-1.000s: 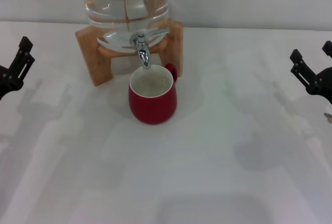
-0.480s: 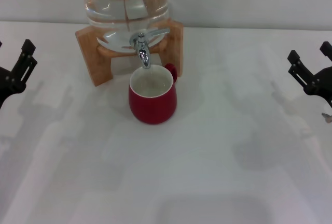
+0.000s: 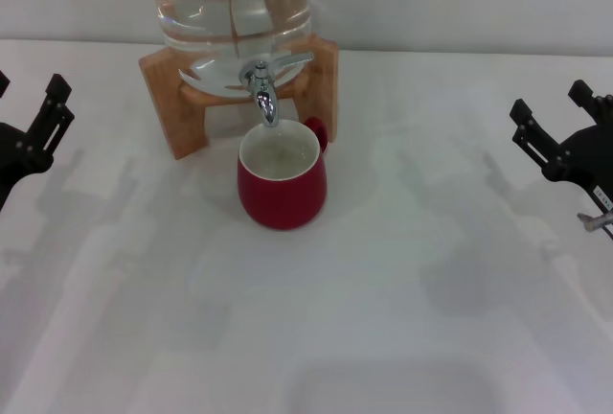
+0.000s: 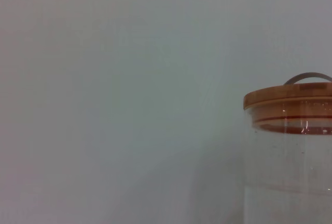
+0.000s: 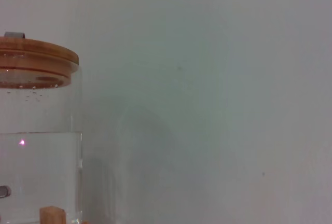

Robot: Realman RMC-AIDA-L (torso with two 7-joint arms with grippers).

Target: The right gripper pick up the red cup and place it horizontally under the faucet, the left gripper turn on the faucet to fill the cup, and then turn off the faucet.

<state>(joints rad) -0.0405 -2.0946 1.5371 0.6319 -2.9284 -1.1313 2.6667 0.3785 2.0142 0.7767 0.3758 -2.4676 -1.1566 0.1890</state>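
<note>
Centrally in the head view, the red cup (image 3: pixel 282 182) is seen standing upright on the white table (image 3: pixel 402 318), directly below the spout of the faucet (image 3: pixel 262 88). It is a squat, rounded, glossy mug with a cream-white inside, and its loop handle is turned toward the upper right. The chrome faucet is fixed to a clear glass jar (image 3: pixel 230 11) partly filled with water, which is carried on a wooden stand (image 3: pixel 172 107) at the upper middle of the frame. No brand, label or writing can be read on any of these.

The left gripper (image 3: pixel 34 122) is seen at the left edge with its black fingers spread wide, holding nothing. The right gripper (image 3: pixel 560 131) is seen at the right edge, likewise spread wide and holding nothing. Both are well apart from the cup.

In the wrist views, the jar's wooden lid (image 4: pixel 290 99) is shown against a plain grey wall (image 5: pixel 218 79).
</note>
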